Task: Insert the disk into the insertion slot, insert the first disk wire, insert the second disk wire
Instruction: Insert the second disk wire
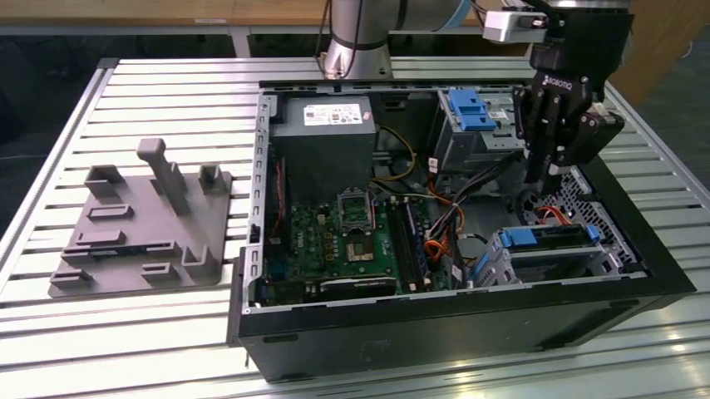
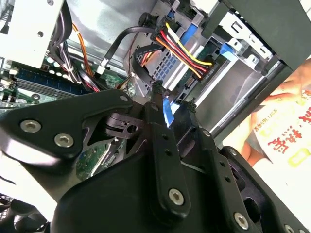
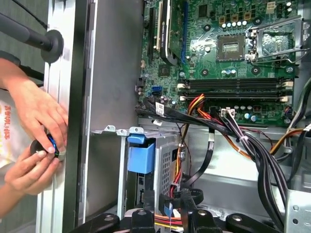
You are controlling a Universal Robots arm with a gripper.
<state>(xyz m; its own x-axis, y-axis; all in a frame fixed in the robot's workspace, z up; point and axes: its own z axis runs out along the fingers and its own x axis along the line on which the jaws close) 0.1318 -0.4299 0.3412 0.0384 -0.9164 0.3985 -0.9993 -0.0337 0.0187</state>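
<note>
The disk (image 1: pixel 558 238) sits in the slot (image 1: pixel 571 264), its blue handle end pointing toward the exterior view's left; in the first wrist view the same disk (image 3: pixel 141 156) shows end-on, the handle just beside the slot's (image 3: pixel 168 158) perforated wall.

The gripper (image 1: pixel 543 188) hangs just above the disk, toward its far end, reaching down into the open case (image 1: pixel 444 320). In both wrist views its fingers are part open with a small blue piece seen in the gap between the tips, so the gripper (image 2: pixel 174 99) is not clenched on it. In the first wrist view the gripper (image 3: pixel 167 196) and blue piece lie close to the disk's end, apart from it.

Near the disk:
- A bundle of red, yellow and black wires (image 2: pixel 182 51) crosses just past the fingertips.
- A taller cage (image 1: pixel 488 137) with a blue latch (image 1: pixel 470 110) stands beyond the disk, behind the gripper.
- The board (image 1: pixel 344 241) lies to the disk's side, toward the exterior view's left.
- Two hands (image 3: pixel 39 116) work outside the case wall, on the far side of it from the disk, pinching a small dark object I cannot identify.
- A grey fixture (image 1: pixel 145 224) rests on the slatted table (image 1: pixel 166 83), well apart from the disk, beyond the case on the exterior view's left.
</note>
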